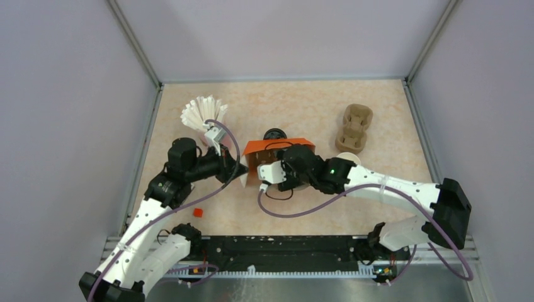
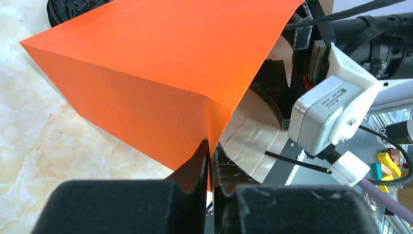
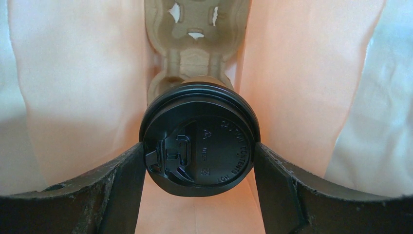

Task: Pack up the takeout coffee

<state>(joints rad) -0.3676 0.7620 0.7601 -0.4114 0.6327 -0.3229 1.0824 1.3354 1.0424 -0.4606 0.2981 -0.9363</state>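
Currently: left gripper [image 2: 210, 148] is clamped shut on the edge of the orange bag [image 2: 146, 63]. Right gripper [image 3: 199, 152] is closed on the lidded coffee cup [image 3: 202, 131], held inside the bag; a cup carrier [image 3: 195, 44] is seen just beyond it.

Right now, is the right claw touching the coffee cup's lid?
Touching. Right wrist view: the right claw has both fingers pressed against the takeout coffee's lid, no gap.
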